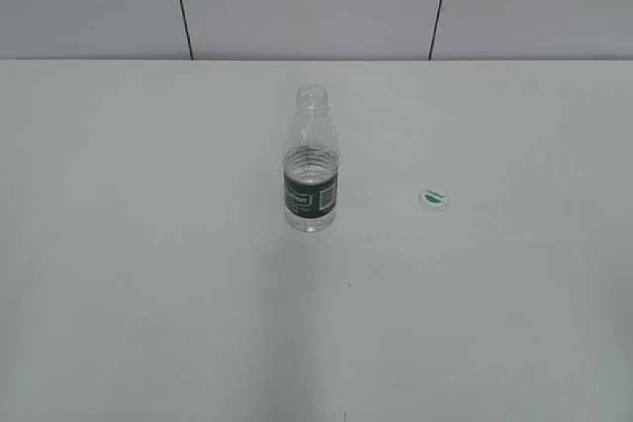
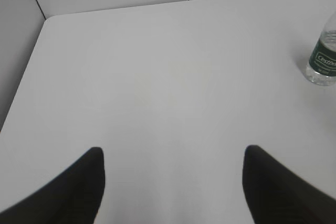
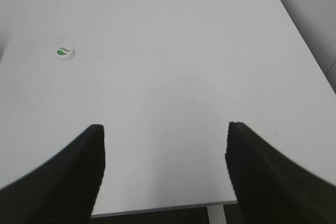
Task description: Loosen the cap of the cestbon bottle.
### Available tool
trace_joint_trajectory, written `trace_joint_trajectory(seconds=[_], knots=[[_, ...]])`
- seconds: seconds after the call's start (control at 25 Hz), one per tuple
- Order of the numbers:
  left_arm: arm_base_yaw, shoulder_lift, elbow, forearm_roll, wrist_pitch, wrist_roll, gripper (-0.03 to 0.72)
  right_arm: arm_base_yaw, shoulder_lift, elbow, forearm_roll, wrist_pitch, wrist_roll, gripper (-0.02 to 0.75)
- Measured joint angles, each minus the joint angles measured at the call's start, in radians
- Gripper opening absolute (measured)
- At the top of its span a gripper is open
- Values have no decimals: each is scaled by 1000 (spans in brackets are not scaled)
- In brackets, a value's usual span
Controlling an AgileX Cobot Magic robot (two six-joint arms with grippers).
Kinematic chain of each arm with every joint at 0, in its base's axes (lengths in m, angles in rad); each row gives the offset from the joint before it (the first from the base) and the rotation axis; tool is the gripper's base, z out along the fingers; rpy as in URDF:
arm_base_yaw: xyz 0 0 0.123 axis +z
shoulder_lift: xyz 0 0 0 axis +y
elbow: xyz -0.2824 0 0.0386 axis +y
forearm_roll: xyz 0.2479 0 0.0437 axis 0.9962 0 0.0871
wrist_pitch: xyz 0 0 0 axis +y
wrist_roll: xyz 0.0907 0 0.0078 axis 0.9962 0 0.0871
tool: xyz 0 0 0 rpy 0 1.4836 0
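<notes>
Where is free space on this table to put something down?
The white table is bare left of the clear ribbed plastic bottle, along the front, and right of the small white round cap. The only narrow patch lies between bottle and cap.

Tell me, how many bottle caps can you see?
1. The cap lies flat on the white table, off the bottle and to its right. The bottle's neck is open.

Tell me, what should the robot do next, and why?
Probably nothing more than keeping both arms back: the cap already lies on the table, apart from the open-necked cestbon bottle. The left pincer and right pincer are open and empty.
</notes>
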Motion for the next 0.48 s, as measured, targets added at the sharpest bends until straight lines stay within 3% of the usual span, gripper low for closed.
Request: trace_joint_trajectory(seconds=[0.32, 0.48], knots=[[0, 0, 0, 0, 0, -8, 489, 0, 0, 0, 0, 0, 0, 551], [0, 0, 0, 0, 0, -11, 489, -43, 0, 0, 0, 0, 0, 551]])
